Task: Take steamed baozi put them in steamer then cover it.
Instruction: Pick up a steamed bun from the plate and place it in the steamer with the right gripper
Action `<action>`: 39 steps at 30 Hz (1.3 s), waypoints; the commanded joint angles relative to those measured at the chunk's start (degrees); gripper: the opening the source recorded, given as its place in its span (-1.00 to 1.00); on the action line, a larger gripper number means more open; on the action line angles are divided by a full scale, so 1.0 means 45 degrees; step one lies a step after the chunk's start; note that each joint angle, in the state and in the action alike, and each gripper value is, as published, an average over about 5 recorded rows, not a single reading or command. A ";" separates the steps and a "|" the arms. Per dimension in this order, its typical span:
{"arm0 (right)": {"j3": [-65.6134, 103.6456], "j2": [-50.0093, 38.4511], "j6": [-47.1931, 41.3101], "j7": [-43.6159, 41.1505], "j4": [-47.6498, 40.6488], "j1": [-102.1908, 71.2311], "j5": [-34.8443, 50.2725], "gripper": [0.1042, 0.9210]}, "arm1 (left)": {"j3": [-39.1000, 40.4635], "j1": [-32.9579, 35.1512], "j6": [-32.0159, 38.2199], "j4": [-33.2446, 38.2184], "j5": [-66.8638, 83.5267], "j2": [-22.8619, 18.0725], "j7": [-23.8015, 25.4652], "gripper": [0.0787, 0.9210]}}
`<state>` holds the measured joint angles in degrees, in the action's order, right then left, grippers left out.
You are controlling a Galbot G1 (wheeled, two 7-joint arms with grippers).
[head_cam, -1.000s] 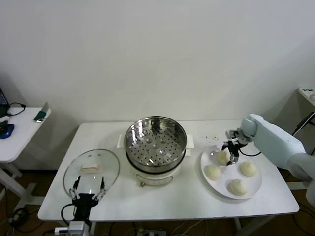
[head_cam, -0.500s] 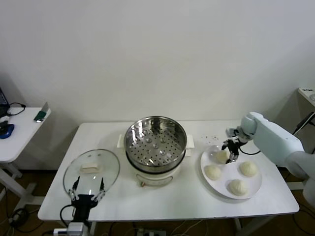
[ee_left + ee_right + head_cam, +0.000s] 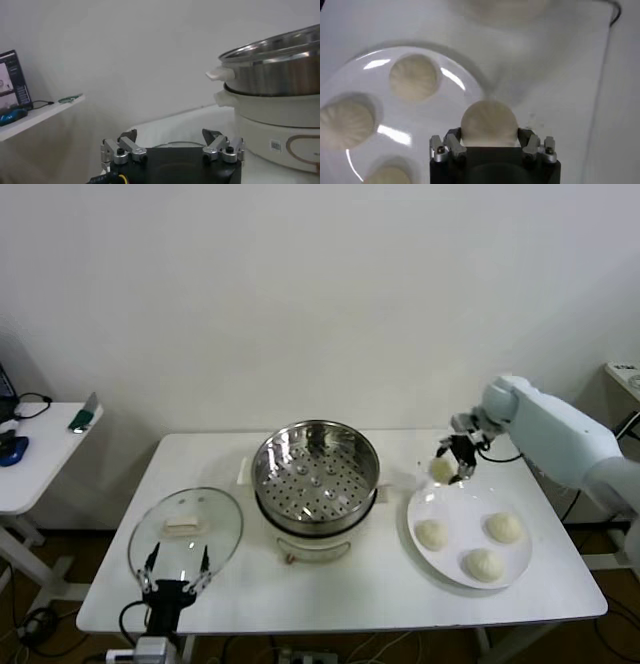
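Observation:
My right gripper (image 3: 449,464) is shut on one steamed baozi (image 3: 441,469) and holds it in the air above the plate's far-left edge, right of the steamer (image 3: 316,474). The wrist view shows that cream bun (image 3: 488,123) squeezed between both fingers. Three more baozi (image 3: 432,534) (image 3: 504,527) (image 3: 484,564) lie on the white plate (image 3: 455,506). The steel steamer stands open with its perforated tray bare. The glass cover (image 3: 186,531) lies flat at the table's front left. My left gripper (image 3: 177,568) hangs open at the cover's near edge, nothing between its fingers.
A white side table (image 3: 30,464) with a phone and dark items stands far left. The steamer's white base and side handle (image 3: 220,74) rise close beside my left gripper. Another surface edge (image 3: 625,374) shows at the far right.
My right gripper closed on the far-left baozi, lifted it off the plate and carried it slightly back and toward the steamer. The left arm has hardly moved.

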<state>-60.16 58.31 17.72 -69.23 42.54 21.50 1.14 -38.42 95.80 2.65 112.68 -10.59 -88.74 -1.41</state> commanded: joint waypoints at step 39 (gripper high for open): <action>0.1125 0.6803 0.6912 0.1842 -0.0025 -0.0911 -0.9399 0.55 | -0.0106 -0.0046 -0.0195 0.0152 0.0170 0.0237 -0.0069 0.77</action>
<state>-56.87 85.86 46.12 -62.28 45.63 20.78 -33.80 -38.83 95.66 1.66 113.55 -9.79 -87.66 -1.59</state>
